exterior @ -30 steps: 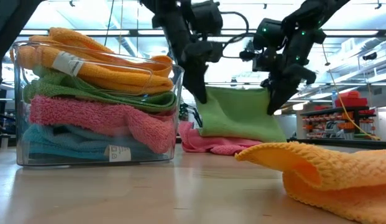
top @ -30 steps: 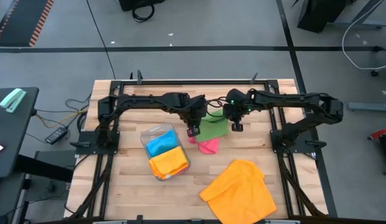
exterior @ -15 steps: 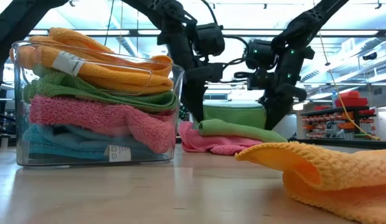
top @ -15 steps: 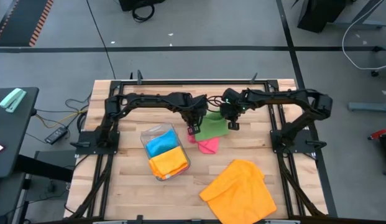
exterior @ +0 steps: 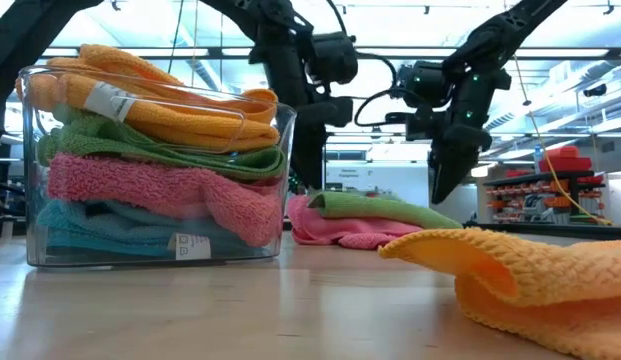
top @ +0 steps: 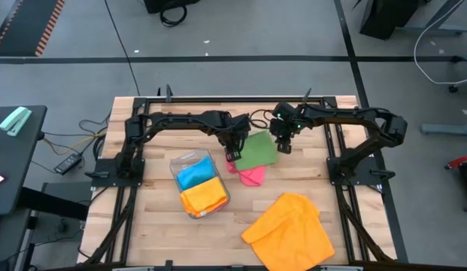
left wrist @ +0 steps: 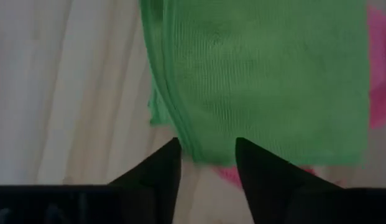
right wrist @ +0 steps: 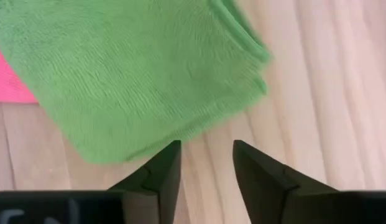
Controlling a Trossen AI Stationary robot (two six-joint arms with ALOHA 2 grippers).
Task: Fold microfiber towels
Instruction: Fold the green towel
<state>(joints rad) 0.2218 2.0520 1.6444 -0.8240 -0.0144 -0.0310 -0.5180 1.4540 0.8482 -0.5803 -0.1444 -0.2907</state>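
Observation:
A folded green microfiber towel point(top: 256, 150) lies flat, its near part resting on a crumpled pink towel point(top: 253, 176) and its far part on the table. My left gripper point(top: 233, 156) stands open just above the green towel's left near corner point(left wrist: 199, 146), which shows between its fingertips. My right gripper point(top: 284, 146) stands open at the towel's right edge point(right wrist: 242, 93), with bare wood between its fingers. In the low view both grippers point(exterior: 312, 180) point(exterior: 442, 190) hang above the green towel point(exterior: 380, 207), clear of it.
A clear plastic tray point(top: 175, 162) packed with orange, green, pink and blue towels stands left of the green one. A loose orange towel point(top: 289, 229) lies crumpled at the near right. A dark frame point(top: 218, 99) runs around the table's edges.
Both grippers have come down with the green towel, which hung between them a second ago. It has folded over onto itself and now lies flat on the pink towel and the table. Both grippers have opened and let go of it.

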